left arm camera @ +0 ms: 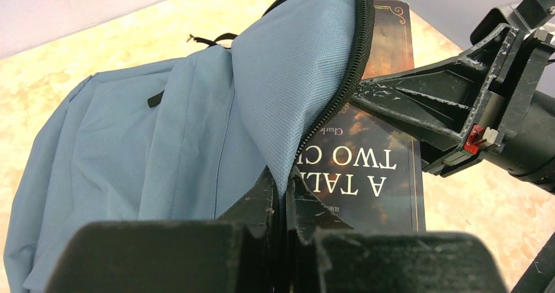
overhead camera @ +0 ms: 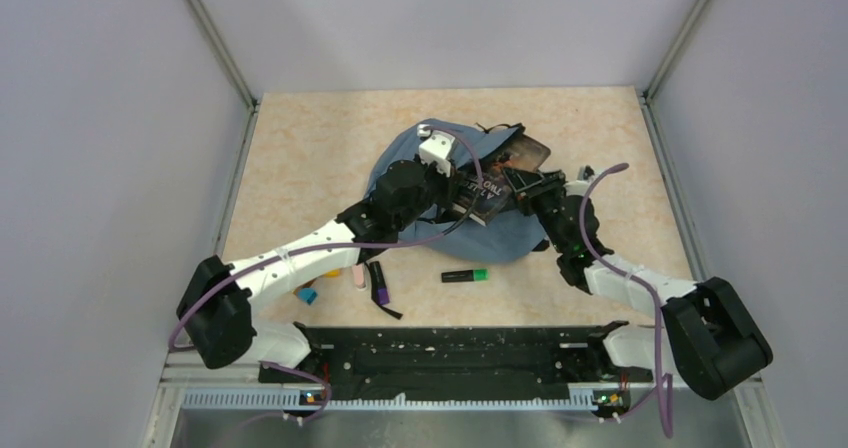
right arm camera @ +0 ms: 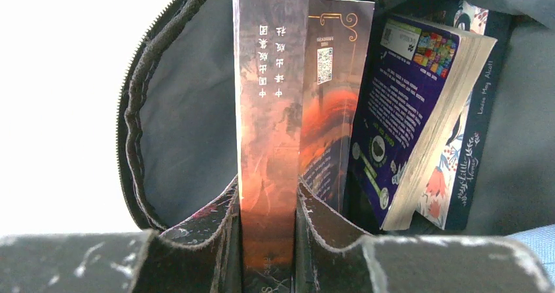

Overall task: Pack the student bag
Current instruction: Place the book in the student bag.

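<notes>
Currently left jaws pinch the student bag (left arm camera: 163, 149) edge, right jaws a book (right arm camera: 271, 110)

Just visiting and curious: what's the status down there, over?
Left gripper shut on bag rim, holding it open. Right gripper shut on book, at the bag mouth. Second book inside, beside it, not blocking.

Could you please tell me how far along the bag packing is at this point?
Done: one book sits inside the bag. In hand: the left pincer pinches the bag's zip edge up while the right pincer grips a second book by its spine, partway into the opening. Left: pushing it in, probably adding the green marker and purple marker lying outside, then zipping up.
</notes>
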`<state>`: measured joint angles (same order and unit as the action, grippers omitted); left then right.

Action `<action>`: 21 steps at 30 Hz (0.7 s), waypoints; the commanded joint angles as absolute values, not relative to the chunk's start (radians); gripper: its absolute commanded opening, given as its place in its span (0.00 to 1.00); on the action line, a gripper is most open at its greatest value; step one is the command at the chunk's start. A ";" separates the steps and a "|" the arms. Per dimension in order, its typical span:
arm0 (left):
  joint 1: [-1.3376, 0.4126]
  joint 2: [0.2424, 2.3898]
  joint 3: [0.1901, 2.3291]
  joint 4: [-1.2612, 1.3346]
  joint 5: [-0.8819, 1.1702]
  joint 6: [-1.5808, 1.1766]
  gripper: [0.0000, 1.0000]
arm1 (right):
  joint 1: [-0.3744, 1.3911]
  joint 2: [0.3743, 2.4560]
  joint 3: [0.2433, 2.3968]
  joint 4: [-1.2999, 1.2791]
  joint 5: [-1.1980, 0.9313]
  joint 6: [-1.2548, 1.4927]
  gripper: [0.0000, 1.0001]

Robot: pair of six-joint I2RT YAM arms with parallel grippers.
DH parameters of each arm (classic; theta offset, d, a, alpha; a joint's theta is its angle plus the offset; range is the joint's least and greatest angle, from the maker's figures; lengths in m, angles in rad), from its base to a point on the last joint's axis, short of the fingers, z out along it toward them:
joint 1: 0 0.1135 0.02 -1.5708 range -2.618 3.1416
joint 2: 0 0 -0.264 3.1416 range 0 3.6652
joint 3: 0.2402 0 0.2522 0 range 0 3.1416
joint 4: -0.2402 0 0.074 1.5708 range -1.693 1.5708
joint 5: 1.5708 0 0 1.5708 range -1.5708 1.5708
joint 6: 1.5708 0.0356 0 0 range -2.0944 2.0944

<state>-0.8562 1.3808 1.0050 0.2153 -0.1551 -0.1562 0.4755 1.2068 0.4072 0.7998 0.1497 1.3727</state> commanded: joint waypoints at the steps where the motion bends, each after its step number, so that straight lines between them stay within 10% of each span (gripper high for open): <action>1: -0.853 1.315 1.004 0.288 -0.162 -0.169 0.00 | 0.483 1.170 0.485 0.992 0.174 1.387 0.00; 21: -0.848 1.315 1.008 0.298 -0.150 -0.178 0.00 | 0.527 1.566 0.561 0.925 0.281 1.239 0.00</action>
<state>-0.8509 1.3716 0.9977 0.2081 -0.1539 -0.1669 0.5011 1.5372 0.4923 0.8246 0.2039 1.2747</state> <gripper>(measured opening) 0.037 0.239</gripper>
